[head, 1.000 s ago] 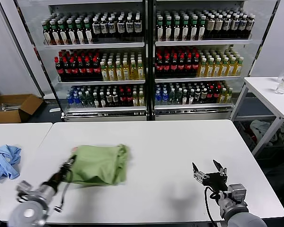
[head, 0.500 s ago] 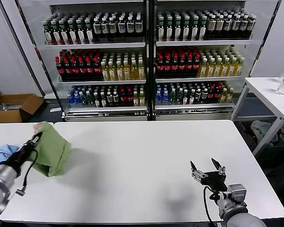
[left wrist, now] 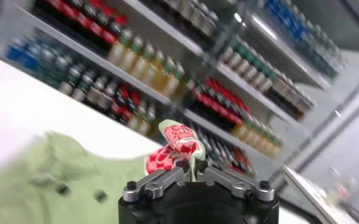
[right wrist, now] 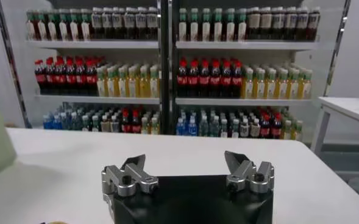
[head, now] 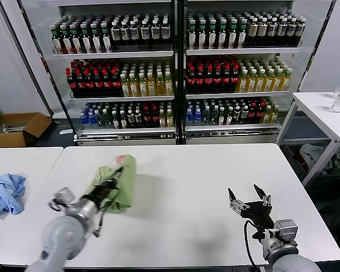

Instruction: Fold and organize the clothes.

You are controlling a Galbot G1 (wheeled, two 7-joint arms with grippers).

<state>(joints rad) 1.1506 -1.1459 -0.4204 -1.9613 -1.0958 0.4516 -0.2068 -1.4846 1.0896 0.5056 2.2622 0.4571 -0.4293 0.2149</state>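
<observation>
Table (head: 204, 187): white, carries the work. A second table at the robot's far left holds a blue garment (head: 4, 192); not yours to fold.

Shirt (head: 114, 182): light green, bunched into a loose upright wad, hanging from the left tool (head: 114, 178) above the table's left half. You can judge it light and entirely limp: no stiffness, it will sag, swing and unfold under its own weight whenever you move it. Not fragile, not slippery; a pinch on cloth should hold, but a single-layer pinch lets the rest droop away.

Where to take hold, as a judgement: pinch at an edge or corner, collar or hem, where layers stack, not at the middle of the wad. A second grip at the opposite edge would let you spread it flat.

Left tool: closed on the shirt. In the left wrist view the red-checked print (left wrist: 178, 141) stands just beyond the fingertips (left wrist: 185, 167), pinched between them; the green body trails off to one side of the tool, buttons (left wrist: 100, 195) showing.

Right tool (head: 247, 201): open and holding nothing, parked low over the table's right half, well apart from the shirt.
</observation>
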